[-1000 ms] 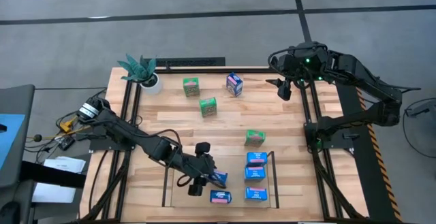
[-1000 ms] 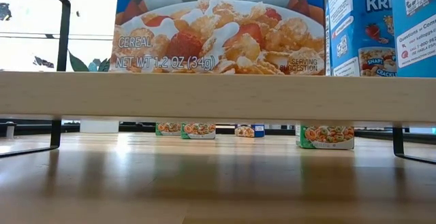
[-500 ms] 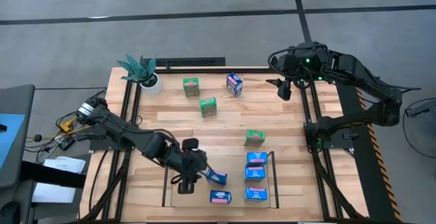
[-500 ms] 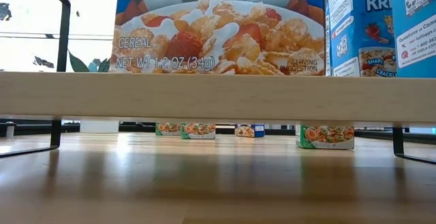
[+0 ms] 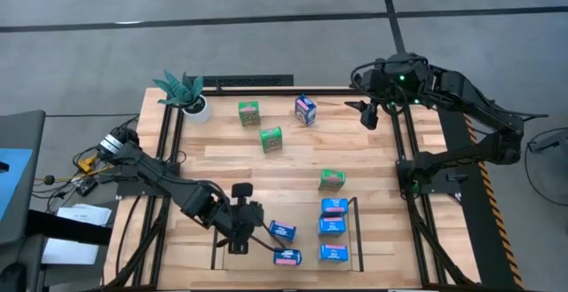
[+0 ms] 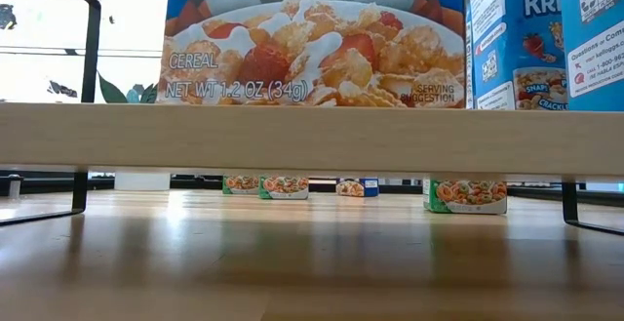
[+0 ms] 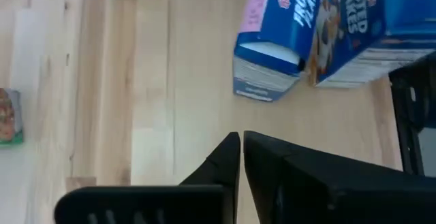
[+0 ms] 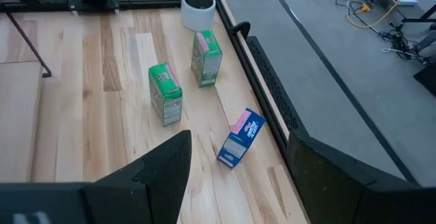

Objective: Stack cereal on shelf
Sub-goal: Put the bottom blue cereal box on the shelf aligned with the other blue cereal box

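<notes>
My left gripper (image 5: pixel 256 230) (image 7: pixel 240 146) hangs shut over the shelf's light wood base (image 5: pixel 253 255) and touches nothing. Just past its fingertips a blue cereal box (image 5: pixel 282 231) (image 7: pixel 272 54) lies on the base. Several more blue boxes (image 5: pixel 333 228) sit at the shelf's right end, and another (image 5: pixel 287 257) at its near edge. A green box (image 5: pixel 332 179) stands just beyond the shelf. Two green boxes (image 5: pixel 248 112) (image 5: pixel 271 138) and a blue one (image 5: pixel 305 109) stand farther back. My right gripper (image 5: pixel 371 114) (image 8: pixel 235 176) waits open at the far right.
A potted plant (image 5: pixel 184 92) stands at the far left corner. Thin dark rails (image 5: pixel 216 239) (image 5: pixel 358 234) bound the shelf's ends. In the low view the shelf's wood edge (image 6: pixel 312 138) spans the picture. Bare wood lies between the shelf and the far boxes.
My left gripper has drawn back toward the table's left edge, away from the blue box on the shelf, and has shut. The box stays lying on the base. My right arm has kept still.
</notes>
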